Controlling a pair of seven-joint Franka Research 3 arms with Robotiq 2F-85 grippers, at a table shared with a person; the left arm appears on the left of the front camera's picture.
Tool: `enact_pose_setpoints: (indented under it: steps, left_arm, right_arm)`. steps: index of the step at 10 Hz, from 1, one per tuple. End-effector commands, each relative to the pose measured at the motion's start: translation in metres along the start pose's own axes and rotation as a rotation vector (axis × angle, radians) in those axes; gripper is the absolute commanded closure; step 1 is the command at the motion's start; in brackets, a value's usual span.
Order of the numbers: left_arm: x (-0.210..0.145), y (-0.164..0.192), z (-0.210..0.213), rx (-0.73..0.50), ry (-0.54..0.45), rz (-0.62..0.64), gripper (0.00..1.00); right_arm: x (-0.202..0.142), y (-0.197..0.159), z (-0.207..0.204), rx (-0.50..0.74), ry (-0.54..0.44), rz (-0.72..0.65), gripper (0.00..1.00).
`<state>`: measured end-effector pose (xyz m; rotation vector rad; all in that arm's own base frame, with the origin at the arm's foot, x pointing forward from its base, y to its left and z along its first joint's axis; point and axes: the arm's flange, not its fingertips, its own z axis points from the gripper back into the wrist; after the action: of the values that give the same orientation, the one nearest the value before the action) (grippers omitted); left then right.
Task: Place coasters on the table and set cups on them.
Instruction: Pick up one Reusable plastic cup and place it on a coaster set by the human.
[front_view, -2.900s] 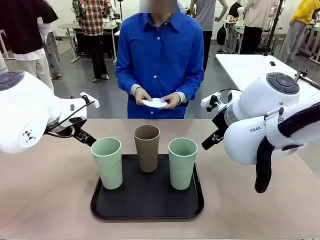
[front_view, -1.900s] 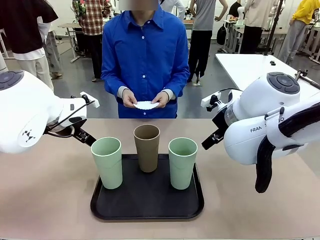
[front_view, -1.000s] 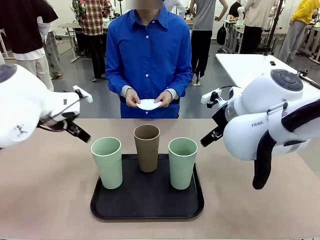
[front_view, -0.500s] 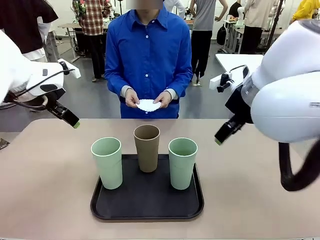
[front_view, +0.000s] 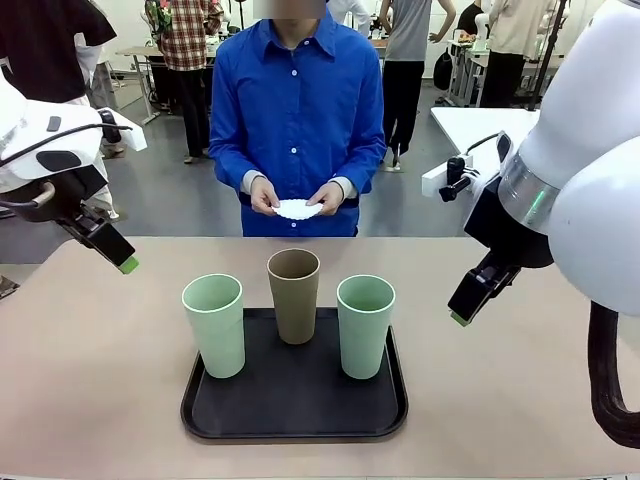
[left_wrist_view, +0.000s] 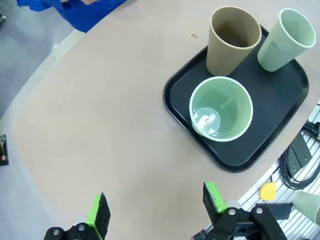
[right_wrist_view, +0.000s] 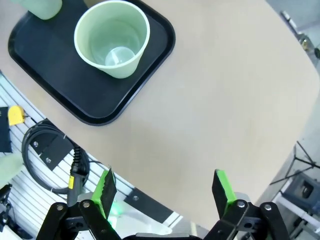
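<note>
Both grippers are held open and empty, the left gripper (left_wrist_view: 155, 209) at the front view's left edge, the right gripper (right_wrist_view: 165, 191) at its right. The coasters (front_view: 298, 209) are grasped in the person's hands (front_view: 262, 196) at upper centre, beyond the table (front_view: 100, 380); none is laid. All three cups (front_view: 294, 295) stand on the black tray (front_view: 295, 415) at lower centre. A coaster must be laid first, it is judged, before a cup is lifted onto it.

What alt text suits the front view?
Three tall matte cups, mint green, brown, mint green, stand on a black tray on a beige table. A person holds white lacy coasters; left gripper and right gripper hover open.
</note>
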<state>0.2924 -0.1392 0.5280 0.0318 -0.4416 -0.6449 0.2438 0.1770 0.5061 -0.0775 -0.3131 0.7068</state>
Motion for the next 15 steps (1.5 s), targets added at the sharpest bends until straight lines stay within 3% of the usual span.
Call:
enact_pose_setpoints:
  steps: [1,3,4,5,7,8,11,15]
  left_arm:
    - [0.004,0.007,-0.008,-0.009,-0.011,0.011,0.0]
    - [0.001,0.001,-0.002,-0.002,0.0,0.003,0.0]
    - [0.001,0.023,0.0,-0.229,-0.058,0.152,0.0]
    - [-0.004,0.042,0.001,-0.445,-0.099,0.297,0.0]
    - [-0.018,0.074,-0.005,-0.743,-0.146,0.486,0.0]
    - [-0.028,0.097,-0.012,-0.9,-0.189,0.556,0.0]
    - [-0.071,0.145,-0.041,-0.991,-0.191,0.741,0.0]
    - [-0.108,0.181,-0.068,-1.059,-0.168,0.84,0.0]
  right_arm:
    - [0.002,-0.005,-0.003,0.0,-0.006,-0.013,0.0]
    - [0.0,-0.001,0.0,0.001,0.0,-0.003,0.0]
    - [-0.008,-0.026,0.004,0.323,-0.149,-0.18,0.0]
    - [-0.024,-0.05,0.004,0.552,-0.257,-0.329,0.0]
    - [-0.061,-0.094,-0.01,0.875,-0.378,-0.544,0.0]
    - [-0.084,-0.121,-0.022,0.979,-0.418,-0.66,0.0]
    - [-0.137,-0.163,-0.058,1.173,-0.429,-0.794,0.0]
    - [-0.168,-0.186,-0.085,1.233,-0.375,-0.851,0.0]
